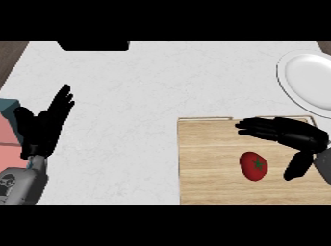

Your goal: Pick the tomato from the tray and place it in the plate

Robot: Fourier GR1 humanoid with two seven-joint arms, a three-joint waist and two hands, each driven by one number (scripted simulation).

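Left hand (46, 124) showed at the view's left side, open, fingers straight and pointing up, resting above its grey forearm. Right hand (296, 135) came in from the lower right, palm down, fingers spread leftward, thumb hanging downward, holding nothing.

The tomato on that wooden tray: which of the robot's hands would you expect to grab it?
The right hand. It hovers open over the tray, beside the tomato, with the plate on its side. The left hand rests open far across the counter.
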